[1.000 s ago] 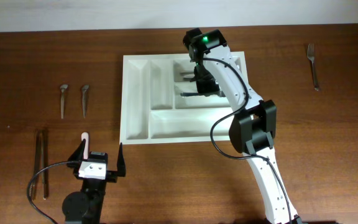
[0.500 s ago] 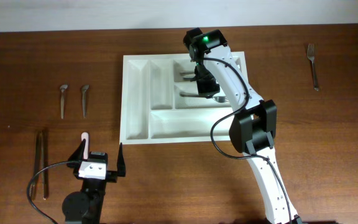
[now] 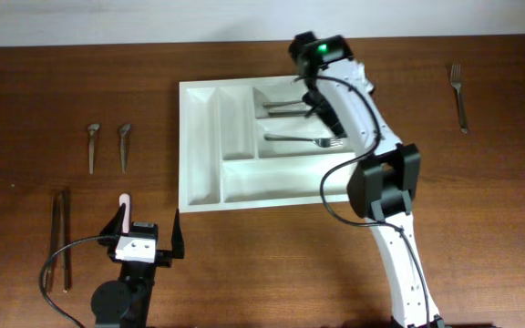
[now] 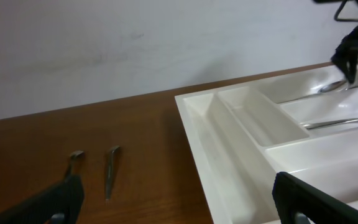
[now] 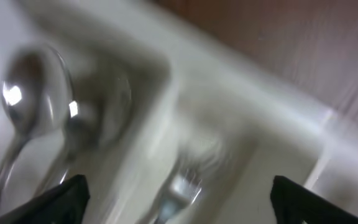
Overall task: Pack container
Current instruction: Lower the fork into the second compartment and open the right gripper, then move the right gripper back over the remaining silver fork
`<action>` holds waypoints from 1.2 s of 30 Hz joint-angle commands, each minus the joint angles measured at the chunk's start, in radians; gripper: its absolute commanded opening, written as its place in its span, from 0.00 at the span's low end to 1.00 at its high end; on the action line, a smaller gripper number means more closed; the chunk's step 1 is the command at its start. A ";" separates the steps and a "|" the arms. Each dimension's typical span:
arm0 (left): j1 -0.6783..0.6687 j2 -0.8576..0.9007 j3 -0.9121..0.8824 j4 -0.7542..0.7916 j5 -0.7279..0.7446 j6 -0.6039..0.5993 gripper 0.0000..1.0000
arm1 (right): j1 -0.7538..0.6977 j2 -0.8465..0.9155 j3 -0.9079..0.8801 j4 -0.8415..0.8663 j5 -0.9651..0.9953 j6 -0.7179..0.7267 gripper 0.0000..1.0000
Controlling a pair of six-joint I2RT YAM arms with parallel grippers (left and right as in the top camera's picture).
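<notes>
Only the top view shows the far fork [image 3: 460,84]; the open right hand [image 5: 179,186] sees a spoon [image 5: 31,93] in the tray [image 3: 199,137].

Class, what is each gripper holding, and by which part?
Nothing is held. Both the left gripper and the right gripper are open; the fork and spoon lie loose in the tray.

Left pincer [image 3: 147,230] sits close in, jaws wide — right pincer [image 3: 323,107], stretched far out, gapes too.
</notes>
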 commanded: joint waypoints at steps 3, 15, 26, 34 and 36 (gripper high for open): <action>0.006 -0.005 -0.005 -0.002 0.004 0.013 0.99 | -0.100 -0.036 0.128 -0.023 0.141 -0.575 0.99; 0.006 -0.005 -0.005 -0.002 0.004 0.013 0.99 | -0.219 -0.070 0.499 0.009 0.135 -1.111 0.99; 0.006 -0.005 -0.005 -0.002 0.004 0.013 0.99 | -0.426 -0.103 0.499 -0.036 -0.150 -1.367 0.99; 0.006 -0.005 -0.005 -0.002 0.004 0.013 0.99 | -0.578 -0.101 0.493 -0.026 -0.325 -1.613 0.98; 0.006 -0.005 -0.005 -0.002 0.004 0.013 0.99 | -0.615 -0.101 0.478 -0.026 -0.354 -1.621 0.99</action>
